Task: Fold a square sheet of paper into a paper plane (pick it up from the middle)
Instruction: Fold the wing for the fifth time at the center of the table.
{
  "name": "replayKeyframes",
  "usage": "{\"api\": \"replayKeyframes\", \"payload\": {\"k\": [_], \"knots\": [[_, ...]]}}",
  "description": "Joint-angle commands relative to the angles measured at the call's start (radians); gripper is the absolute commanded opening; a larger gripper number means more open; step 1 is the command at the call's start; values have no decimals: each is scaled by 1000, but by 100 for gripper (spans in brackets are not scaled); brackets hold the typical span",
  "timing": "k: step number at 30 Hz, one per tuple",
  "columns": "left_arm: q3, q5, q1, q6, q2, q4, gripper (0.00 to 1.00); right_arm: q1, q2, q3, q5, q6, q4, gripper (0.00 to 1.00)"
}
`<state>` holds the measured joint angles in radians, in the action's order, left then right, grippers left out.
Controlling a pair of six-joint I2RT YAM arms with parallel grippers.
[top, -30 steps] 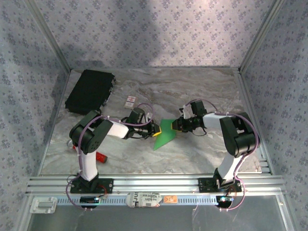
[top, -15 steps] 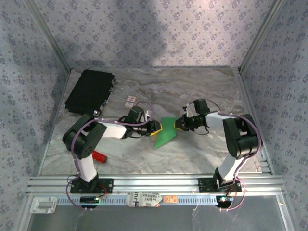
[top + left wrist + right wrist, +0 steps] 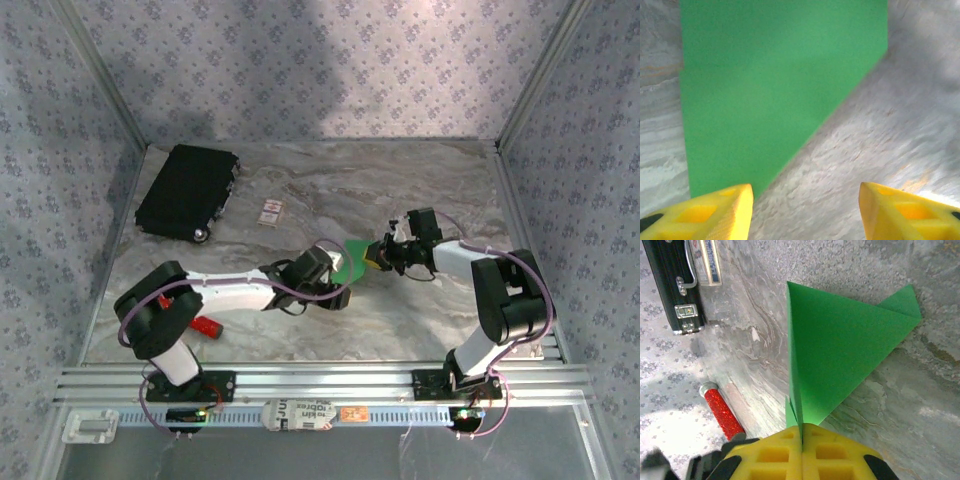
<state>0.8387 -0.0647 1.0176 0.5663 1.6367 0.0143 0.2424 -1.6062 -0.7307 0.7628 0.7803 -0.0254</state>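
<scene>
your right gripper (image 3: 802,454) has its yellow fingers pressed flat together with no gap, and they are pinched on the near edge of the green paper (image 3: 840,352). from that wrist the paper rises from the fingers as a folded, pointed shape, with one crease running straight up from the grip and a small flap at the far right corner. from above, the green paper (image 3: 352,252) sits near the middle of the marble table (image 3: 430,180), with the right gripper (image 3: 373,256) touching its right side

your left gripper (image 3: 805,212) is spread wide. its two yellow fingertips (image 3: 715,212) stand well apart and only bare table lies between them, so it holds nothing. the green paper (image 3: 775,85) lies just ahead of it, and its near corner reaches the left fingertip. from above, the left gripper (image 3: 340,293) is just beside the paper's lower left edge, with the arm stretched low across the table

the black case (image 3: 187,190) lies at the far left, the white card (image 3: 271,211) is near it, and the red tool (image 3: 206,326) lies by the left arm's base
</scene>
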Motion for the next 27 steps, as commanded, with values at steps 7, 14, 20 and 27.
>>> {"api": "replayKeyframes", "payload": {"k": [7,14,20,27], "knots": [[130,418,122,-191,55,200,60,-2,20,2,4,54,-18,7],[167,462,131,-236,101,205,57,0,17,2,6,54,-22,7],[190,462,131,-256,142,206,52,-1,15,2,13,55,-26,7],[198,474,130,-271,156,202,40,0,13,6,13,54,-27,7]]}}
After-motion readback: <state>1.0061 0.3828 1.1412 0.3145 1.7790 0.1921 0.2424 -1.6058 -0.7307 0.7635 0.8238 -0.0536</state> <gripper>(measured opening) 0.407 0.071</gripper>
